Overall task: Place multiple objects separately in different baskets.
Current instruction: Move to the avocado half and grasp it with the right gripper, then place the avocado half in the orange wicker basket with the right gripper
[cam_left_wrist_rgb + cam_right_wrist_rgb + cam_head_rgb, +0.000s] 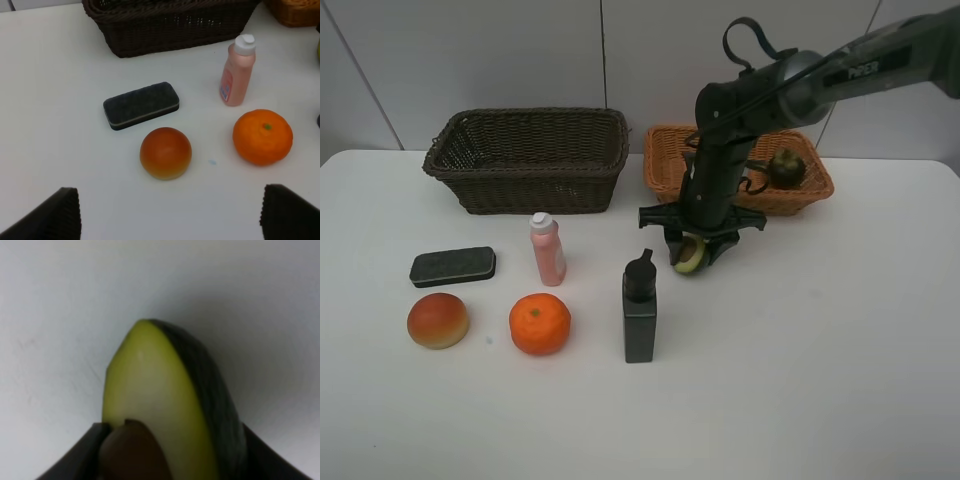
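Note:
My right gripper [697, 252] reaches down to the table in front of the light basket [664, 166], its fingers closed on either side of the halved avocado [689, 257]. The right wrist view shows the avocado [170, 400] close up between the two fingers [87, 452]. A dark mangosteen [786, 167] lies in the light basket. On the table stand the pink bottle [547, 250] and black bottle [640, 310]; beside them lie the eraser [453, 266], the peach fruit [438, 320] and the orange [540, 323]. My left gripper [170, 215] is open in front of the peach fruit [165, 152].
The dark brown basket [530, 160] stands at the back left, with nothing showing inside it. In the left wrist view the eraser [141, 105], pink bottle [237, 72] and orange [262, 136] lie before the dark basket [165, 25].

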Action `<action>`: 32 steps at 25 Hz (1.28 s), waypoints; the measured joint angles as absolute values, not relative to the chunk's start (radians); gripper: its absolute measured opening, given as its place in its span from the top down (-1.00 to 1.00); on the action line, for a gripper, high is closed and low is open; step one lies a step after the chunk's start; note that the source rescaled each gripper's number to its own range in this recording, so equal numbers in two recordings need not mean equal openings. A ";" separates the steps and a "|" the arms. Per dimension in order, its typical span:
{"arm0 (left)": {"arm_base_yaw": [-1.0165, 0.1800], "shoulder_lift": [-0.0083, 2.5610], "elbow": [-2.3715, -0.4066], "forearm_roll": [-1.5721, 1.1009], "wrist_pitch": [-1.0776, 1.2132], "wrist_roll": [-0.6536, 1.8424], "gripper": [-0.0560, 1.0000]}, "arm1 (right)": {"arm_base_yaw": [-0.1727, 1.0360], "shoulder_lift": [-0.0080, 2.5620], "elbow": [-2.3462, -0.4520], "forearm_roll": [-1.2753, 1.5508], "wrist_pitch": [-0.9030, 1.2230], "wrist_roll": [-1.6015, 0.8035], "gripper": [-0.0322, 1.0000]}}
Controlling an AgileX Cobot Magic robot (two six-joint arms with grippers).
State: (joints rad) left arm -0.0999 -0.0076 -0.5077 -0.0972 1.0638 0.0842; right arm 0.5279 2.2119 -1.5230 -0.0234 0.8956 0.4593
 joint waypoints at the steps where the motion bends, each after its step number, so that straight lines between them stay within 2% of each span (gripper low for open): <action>1: -0.100 -0.008 -0.508 -0.097 1.064 0.084 -0.70 | 0.528 2.212 -1.523 -0.023 0.896 0.459 -0.10; 14: -0.100 -0.008 -0.508 -0.097 1.064 0.084 -0.70 | 0.528 2.208 -1.523 -0.023 0.902 0.459 -0.10; 18: -0.100 -0.008 -0.508 -0.097 1.064 0.084 -0.70 | 0.528 2.169 -1.554 -0.024 0.971 0.459 -0.10; 24: -0.100 -0.008 -0.508 -0.097 1.064 0.084 -0.70 | 0.528 2.112 -1.720 -0.043 1.190 0.459 -0.10; 32: -0.100 -0.008 -0.508 -0.097 1.064 0.084 -0.70 | 0.527 2.106 -1.958 -0.121 1.213 0.459 -0.10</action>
State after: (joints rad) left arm -0.0999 -0.0076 -0.5077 -0.0972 1.0638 0.0842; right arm 0.5271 2.1060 -1.9580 -0.1214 1.2133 0.4593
